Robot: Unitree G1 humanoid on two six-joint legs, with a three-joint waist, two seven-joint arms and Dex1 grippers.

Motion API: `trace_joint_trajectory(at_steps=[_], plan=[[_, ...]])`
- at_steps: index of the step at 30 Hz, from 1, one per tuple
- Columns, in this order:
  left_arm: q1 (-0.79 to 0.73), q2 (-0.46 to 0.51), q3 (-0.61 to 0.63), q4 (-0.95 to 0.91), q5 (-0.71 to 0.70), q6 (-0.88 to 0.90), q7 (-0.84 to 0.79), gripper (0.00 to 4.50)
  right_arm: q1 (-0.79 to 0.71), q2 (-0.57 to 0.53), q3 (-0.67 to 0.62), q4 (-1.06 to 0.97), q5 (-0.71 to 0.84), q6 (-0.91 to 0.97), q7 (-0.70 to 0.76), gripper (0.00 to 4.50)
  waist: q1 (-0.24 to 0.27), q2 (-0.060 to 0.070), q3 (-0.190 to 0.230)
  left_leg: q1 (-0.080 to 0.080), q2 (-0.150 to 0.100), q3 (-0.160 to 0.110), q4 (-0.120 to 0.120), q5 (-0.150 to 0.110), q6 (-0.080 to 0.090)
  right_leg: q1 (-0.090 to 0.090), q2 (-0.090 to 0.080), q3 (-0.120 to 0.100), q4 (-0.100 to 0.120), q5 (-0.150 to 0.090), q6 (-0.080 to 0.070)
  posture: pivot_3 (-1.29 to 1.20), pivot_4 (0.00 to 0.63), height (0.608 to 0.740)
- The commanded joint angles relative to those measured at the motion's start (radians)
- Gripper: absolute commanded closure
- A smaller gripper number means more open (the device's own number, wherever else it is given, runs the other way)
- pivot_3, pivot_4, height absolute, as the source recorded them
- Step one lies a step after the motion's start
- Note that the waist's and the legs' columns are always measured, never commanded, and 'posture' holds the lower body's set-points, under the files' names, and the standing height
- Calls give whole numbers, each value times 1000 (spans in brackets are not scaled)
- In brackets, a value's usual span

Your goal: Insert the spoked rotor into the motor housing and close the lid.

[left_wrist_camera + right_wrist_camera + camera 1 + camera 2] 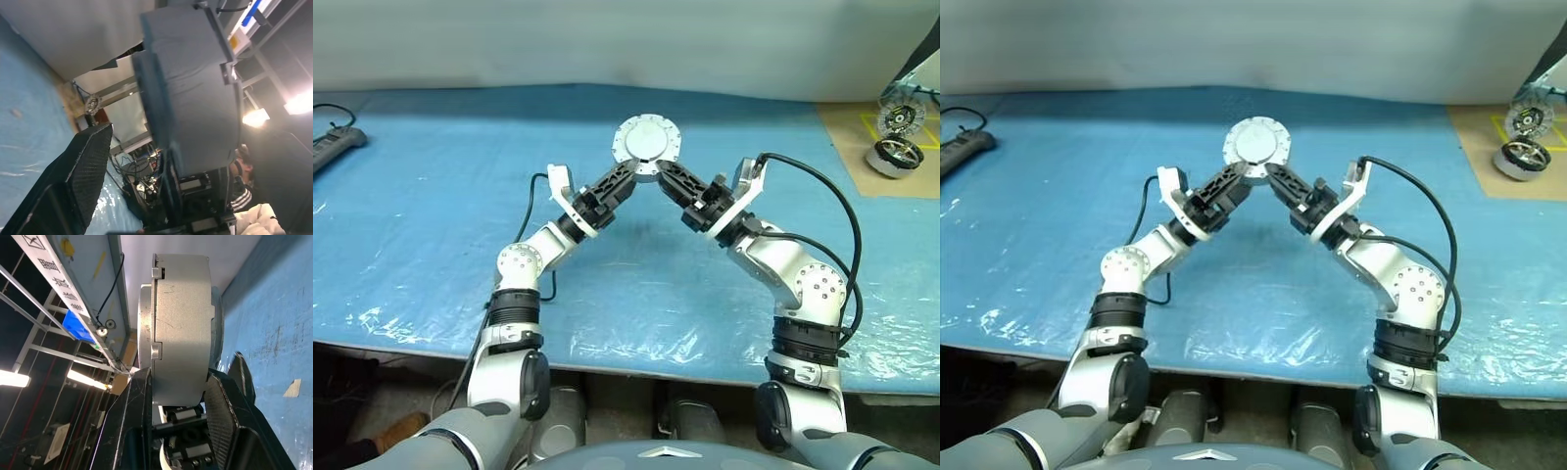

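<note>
A: Locate the motor housing (pixel 647 145).

B: Upper centre of frame, lifted above the blue table (pixel 431 215), flat face toward the camera, axis roughly upright. The right gripper (pixel 658 176) clamps its rim from lower right. The left gripper (pixel 631 174), spread wide and holding nothing, sits just beside it at lower left.

A: Count?

B: One table, two grippers, one held housing. Two more round parts (pixel 899 137) lie at upper right, close together.

A white sign (pixel 46 271) on the frame overhead, seen in the right wrist view, carries dark Chinese characters and a crossed-box symbol, but the characters are too tilted to read with certainty. No other text is legible.
</note>
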Motion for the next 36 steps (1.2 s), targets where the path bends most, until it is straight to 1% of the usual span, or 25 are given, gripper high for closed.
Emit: trace_joint_trajectory(at_steps=[1, 7, 12, 14, 17, 20, 21, 24, 27, 31, 34, 36], plan=[[-28, -14, 3, -62, -47, 6, -12, 13, -16, -19, 5, -77, 76, -25, 15, 3230, 0, 0, 0, 0, 0, 0, 1, 0, 0, 0, 0, 0, 0, 0, 0, 0, 150, 740], [-41, -69, 11, -41, -39, -41, 41, 13, -10, -35, 35, -79, 97, -43, 5, 3230, -1, 0, 0, -1, 0, 0, 3, 0, 0, 0, 0, 0, 1, 1, 1, 0, 150, 740], [-57, -112, 4, 10, 16, -122, 108, 13, -4, -53, 52, -81, 110, -54, -1, 3230, 0, 0, 0, -4, 0, -2, 7, 0, 0, 0, 0, 0, 0, 2, 3, 0, 150, 740], [-58, -121, 7, 15, 16, -138, 120, 13, -1, -60, 57, -85, 114, -59, -2, 3230, -2, 0, 0, -4, 0, -2, 8, 0, 1, 0, 0, 0, 0, 2, 3, 0, 150, 740], [-47, -123, -2, 2, 5, -136, 110, 541, 3, -71, 63, -90, 121, -67, -5, 3230, 0, 0, 0, -4, 0, -3, 9, 0, 1, 0, 0, 0, 1, 2, 3, 0, 150, 740], [-49, -122, -13, 13, 35, -154, 144, 1583, 5, -79, 69, -89, 125, -73, -6, 3230, 0, 0, 0, -6, 0, -3, 12, -1, 1, 0, 0, 0, 1, 3, 4, 0, 150, 740], [-52, -122, -14, 17, 36, -156, 145, 1808, 4, -82, 71, -89, 125, -75, -5, 3230, 0, 0, 0, -6, 0, -3, 13, -1, 1, 0, 0, 0, 1, 3, 5, 0, 150, 740], [-46, -128, 3, -6, -24, -139, 101, 1838, 5, -85, 74, -89, 127, -79, -6, 3230, 0, 0, 0, -6, 0, -3, 14, -1, 2, 0, 0, 0, 1, 4, 5, 0, 150, 740], [-67, -128, -13, 19, 22, -162, 179, 1839, 6, -89, 80, -90, 122, -80, -11, 3230, 0, 0, 0, -6, 0, -3, 15, -1, 2, 0, 0, 0, 1, 4, 5, 0, 150, 740], [-70, -136, 16, 5, -47, -160, 138, 1839, 2, -80, 84, -97, 81, -120, -51, 3230, -1, 0, 0, -6, 0, -3, 15, -1, 2, 0, 0, 1, 1, 4, 5, 0, 150, 740], [-91, -142, 3, 42, 15, -209, 231, 1839, 1, -85, 89, -98, 69, -132, -62, 3230, 0, 0, 0, -6, 0, -3, 15, -1, 2, 0, 0, 0, 1, 4, 5, 0, 150, 740], [-98, -142, 7, 50, 3, -211, 240, 1839, 1, -89, 96, -97, 71, -130, -55, 2597, 0, 0, 0, -7, 0, -3, 15, -1, 2, 0, 0, 1, 1, 4, 5, 0, 150, 740]])
